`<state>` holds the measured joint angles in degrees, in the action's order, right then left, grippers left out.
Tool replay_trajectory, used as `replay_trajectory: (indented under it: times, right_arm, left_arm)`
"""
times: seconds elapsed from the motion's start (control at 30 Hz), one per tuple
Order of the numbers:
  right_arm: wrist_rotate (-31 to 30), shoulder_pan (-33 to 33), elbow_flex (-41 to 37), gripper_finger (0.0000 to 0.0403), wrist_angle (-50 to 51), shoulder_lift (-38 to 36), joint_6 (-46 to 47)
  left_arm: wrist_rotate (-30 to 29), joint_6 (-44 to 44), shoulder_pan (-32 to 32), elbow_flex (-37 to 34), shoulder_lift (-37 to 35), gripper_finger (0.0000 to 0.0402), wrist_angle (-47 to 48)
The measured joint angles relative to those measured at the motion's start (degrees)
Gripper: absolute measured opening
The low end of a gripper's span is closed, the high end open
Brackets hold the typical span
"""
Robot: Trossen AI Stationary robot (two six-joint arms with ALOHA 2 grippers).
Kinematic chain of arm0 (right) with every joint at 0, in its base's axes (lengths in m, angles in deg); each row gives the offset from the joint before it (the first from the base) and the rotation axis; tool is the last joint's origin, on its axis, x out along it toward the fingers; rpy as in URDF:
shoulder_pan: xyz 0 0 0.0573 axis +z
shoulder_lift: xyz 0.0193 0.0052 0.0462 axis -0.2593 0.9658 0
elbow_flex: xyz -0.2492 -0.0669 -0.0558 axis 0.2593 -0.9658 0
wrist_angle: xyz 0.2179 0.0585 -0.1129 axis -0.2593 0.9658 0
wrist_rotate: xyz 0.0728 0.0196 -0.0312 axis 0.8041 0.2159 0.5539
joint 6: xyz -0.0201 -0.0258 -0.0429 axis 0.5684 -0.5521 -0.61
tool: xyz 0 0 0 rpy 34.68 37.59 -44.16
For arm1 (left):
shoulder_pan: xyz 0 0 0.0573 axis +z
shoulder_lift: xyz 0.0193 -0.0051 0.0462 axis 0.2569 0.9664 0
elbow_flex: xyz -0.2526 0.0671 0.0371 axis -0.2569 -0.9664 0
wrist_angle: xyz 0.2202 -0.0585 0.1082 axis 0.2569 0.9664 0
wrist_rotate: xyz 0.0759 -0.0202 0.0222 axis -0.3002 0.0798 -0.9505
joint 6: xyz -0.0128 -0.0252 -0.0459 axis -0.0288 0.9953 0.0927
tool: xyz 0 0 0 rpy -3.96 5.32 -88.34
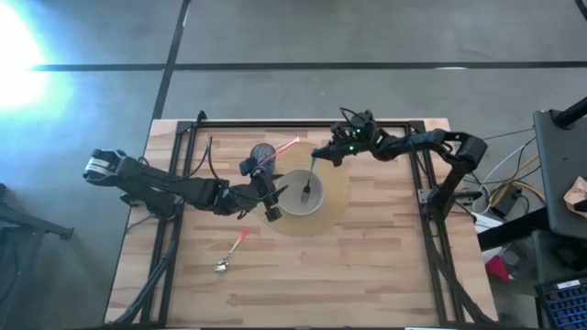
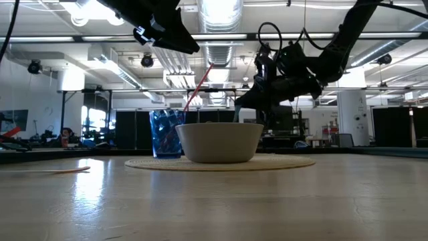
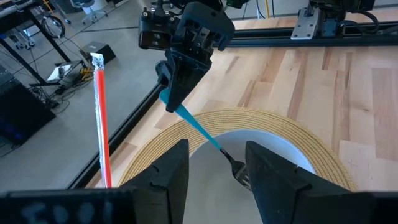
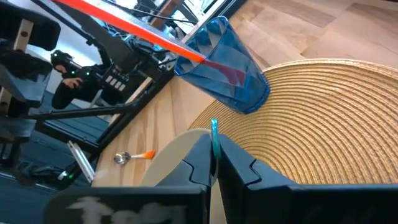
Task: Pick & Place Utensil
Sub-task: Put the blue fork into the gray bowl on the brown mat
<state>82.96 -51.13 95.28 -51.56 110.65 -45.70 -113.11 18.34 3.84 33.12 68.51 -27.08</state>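
Two arms: both at work over the bowl (image 1: 301, 192), which sits on the round woven mat (image 1: 337, 203) near the centre of the high view
Fork: the fork (image 1: 309, 186) has a thin teal handle and metal tines; it stands tilted, tines down inside the bowl, handle rising toward the upper right of the high view
Handling: judged light, stiff and narrow, the smooth handle likely to pivot or slip in a pinch; best held on the handle near its upper end, where it is held now
Right gripper: the right gripper (image 3: 171, 99) is closed tight on the fork's handle tip, seen upper centre in the left wrist view
Left gripper: the left gripper (image 1: 272, 203) hovers at the bowl's left rim, fingers part open, holding nothing
Cup: blue cup (image 2: 165, 133) with a red straw (image 2: 198, 87), just behind the bowl on the mat
Spoon: orange-handled spoon (image 1: 230, 253) lies apart, lower left of the bowl
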Motion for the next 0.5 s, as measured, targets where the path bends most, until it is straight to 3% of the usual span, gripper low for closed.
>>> replay_trajectory:
  times: [0.5]
  right_arm:
    - [-2.82,1.36,-0.11,0.0008,0.87,0.0,-5.31]
  left_arm:
    - [0.0,0.0,0.0,-0.02,0.02,0.0152,0.0]
